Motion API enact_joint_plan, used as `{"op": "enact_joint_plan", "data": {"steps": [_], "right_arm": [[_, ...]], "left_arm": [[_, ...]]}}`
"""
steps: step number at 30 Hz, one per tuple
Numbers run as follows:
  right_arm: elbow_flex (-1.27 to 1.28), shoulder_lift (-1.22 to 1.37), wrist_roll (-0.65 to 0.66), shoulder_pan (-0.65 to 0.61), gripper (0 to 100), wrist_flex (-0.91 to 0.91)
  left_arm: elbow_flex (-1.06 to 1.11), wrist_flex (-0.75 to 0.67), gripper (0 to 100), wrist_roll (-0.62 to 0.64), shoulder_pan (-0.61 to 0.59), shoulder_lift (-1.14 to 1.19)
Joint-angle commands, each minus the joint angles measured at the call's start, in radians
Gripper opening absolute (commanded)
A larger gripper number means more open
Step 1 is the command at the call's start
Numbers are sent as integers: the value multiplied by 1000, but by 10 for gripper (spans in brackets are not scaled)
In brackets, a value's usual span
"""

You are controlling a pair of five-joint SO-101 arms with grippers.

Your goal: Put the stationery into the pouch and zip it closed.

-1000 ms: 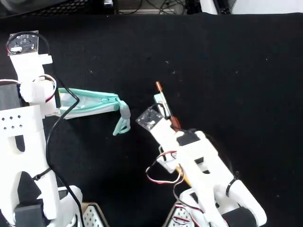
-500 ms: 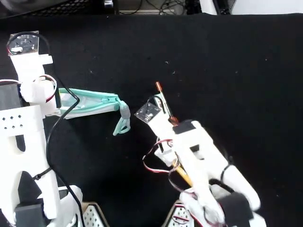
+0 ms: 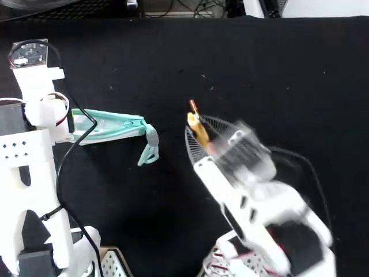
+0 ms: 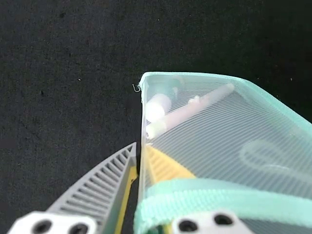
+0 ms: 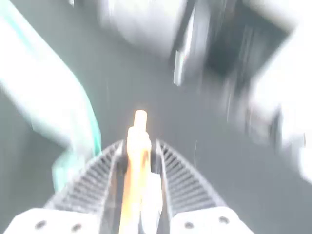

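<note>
Left wrist view: left pincer point(image 4: 140, 155) is almost shut, pinching the edge of the pouch point(image 4: 209, 141). One ribbed finger point(image 4: 102, 187) sits outside the pouch wall, the other shows through the mesh on the inside. A white stick point(image 4: 187, 111) and a white round piece point(image 4: 158, 105) already lie inside the pouch, near its far corner.

High view: same pouch stretches over the black table point(image 3: 300, 81) from the left arm toward mid-table. A teal strap point(image 3: 149, 151) trails off its far end.

Right pincer point(image 5: 139, 148) is pressed together on a pencil point(image 5: 139, 122), one finger on each side. The pencil end sticks out ahead of the tips. In the high view the pencil sits just right of the strap end of the pouch, near it but apart. The pencil is held clear of the table.
</note>
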Motion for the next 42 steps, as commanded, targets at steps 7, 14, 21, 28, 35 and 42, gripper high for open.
{"op": "enact_joint_plan", "data": {"steps": [7, 14, 21, 28, 35, 42], "right_arm": [[154, -2, -69, -374, 12, -698], [228, 54, 120, -480, 12, -988], [234, 211, 127, -488, 12, -1142], [308, 295, 127, -482, 12, -1160], [372, 305, 127, -442, 12, -1160], [447, 305, 127, -342, 20, -1080]], "left_arm": [[35, -14, 29, -5, -10, 11], [35, -9, 29, -5, -10, 11], [36, -9, 29, -5, -10, 9], [36, -8, 29, -5, -12, 8], [36, -8, 29, -5, -12, 8], [36, -8, 29, -5, -12, 8]]}}
